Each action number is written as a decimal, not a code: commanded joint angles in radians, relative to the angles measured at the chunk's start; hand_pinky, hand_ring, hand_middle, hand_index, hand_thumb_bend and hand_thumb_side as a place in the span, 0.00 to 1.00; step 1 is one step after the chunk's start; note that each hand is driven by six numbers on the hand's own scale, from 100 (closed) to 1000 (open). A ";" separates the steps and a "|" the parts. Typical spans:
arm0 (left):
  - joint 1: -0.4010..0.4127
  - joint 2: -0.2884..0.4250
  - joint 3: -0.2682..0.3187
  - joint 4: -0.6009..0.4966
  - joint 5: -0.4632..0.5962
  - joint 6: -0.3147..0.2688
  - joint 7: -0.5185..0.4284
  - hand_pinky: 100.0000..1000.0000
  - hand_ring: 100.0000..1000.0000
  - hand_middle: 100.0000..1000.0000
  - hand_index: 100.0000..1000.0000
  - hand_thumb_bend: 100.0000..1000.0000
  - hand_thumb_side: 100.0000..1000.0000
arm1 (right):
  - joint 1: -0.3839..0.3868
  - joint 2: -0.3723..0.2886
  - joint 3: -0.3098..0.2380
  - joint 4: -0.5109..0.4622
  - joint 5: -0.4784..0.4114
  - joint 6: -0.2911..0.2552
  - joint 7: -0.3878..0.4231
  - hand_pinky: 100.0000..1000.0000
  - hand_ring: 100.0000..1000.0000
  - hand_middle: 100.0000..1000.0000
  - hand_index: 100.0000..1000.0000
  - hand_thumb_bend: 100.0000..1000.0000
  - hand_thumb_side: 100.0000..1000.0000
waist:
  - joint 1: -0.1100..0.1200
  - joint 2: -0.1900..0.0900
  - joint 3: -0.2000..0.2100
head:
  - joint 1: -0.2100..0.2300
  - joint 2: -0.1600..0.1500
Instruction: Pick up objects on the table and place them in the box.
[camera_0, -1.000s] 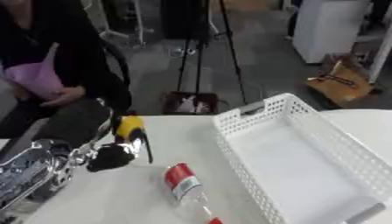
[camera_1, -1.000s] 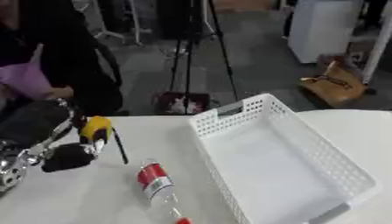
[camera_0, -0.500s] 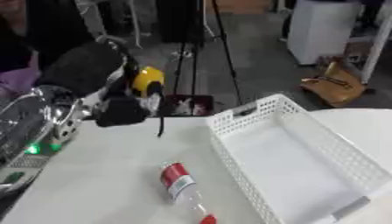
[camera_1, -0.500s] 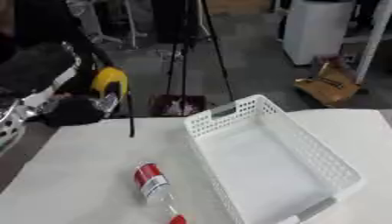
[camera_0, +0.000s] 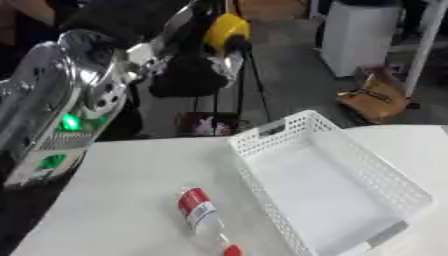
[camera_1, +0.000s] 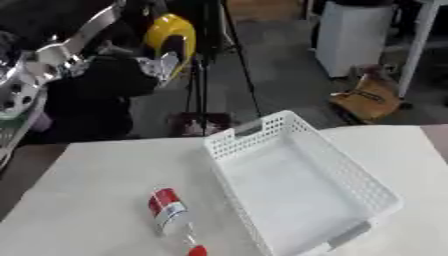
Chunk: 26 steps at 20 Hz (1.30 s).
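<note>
My left hand (camera_0: 185, 76) is raised high over the table's far left edge, black fingers curled round a yellow rounded thing (camera_0: 226, 30) with a black part. It hangs to the left of and above the white perforated box (camera_0: 263, 138), whose inside holds nothing. A clear plastic bottle (camera_0: 199, 216) with a red label and red cap lies on its side on the white table (camera_0: 114, 190), just left of the box. My right hand shows in neither view.
My silver and black left forearm (camera_0: 74, 100) fills the upper left. Beyond the table, on the floor, stand a black tripod (camera_1: 203, 75), a white cabinet (camera_0: 354, 35) and a brown bag (camera_0: 376, 97). The box's right side reaches near the table's right edge.
My left hand has lifted the yellow thing from table level to high above the far edge and carried it rightward toward the box. Bottle and box lie as before.
</note>
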<state>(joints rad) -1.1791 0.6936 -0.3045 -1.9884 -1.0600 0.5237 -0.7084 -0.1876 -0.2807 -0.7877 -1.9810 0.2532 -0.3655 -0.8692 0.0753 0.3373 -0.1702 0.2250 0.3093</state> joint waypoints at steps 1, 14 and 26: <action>-0.049 -0.043 -0.006 -0.012 -0.027 0.158 -0.189 0.65 0.61 0.42 0.40 0.00 0.34 | -0.005 -0.042 0.007 -0.019 -0.001 -0.031 -0.038 0.61 0.41 0.57 0.62 0.00 0.45 | -0.001 -0.027 -0.012 | 0.009 0.009; -0.089 -0.228 -0.105 0.031 -0.093 0.220 -0.199 0.63 0.59 0.41 0.39 0.00 0.33 | -0.031 -0.050 0.030 -0.019 -0.010 -0.023 -0.038 0.61 0.41 0.57 0.62 0.00 0.42 | 0.025 -0.030 -0.072 | 0.031 -0.005; -0.050 -0.285 -0.178 0.214 -0.208 0.206 -0.138 0.62 0.61 0.42 0.42 0.00 0.31 | -0.036 -0.048 0.032 -0.019 -0.015 -0.026 -0.038 0.61 0.41 0.57 0.62 0.00 0.42 | 0.022 -0.026 -0.086 | 0.030 -0.016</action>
<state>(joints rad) -1.2138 0.4041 -0.4853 -1.7815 -1.2535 0.5519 -0.6802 -0.2194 -0.2947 -0.7567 -1.9810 0.2447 -0.3600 -0.8749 0.1082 0.3275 -0.2535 0.2551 0.3053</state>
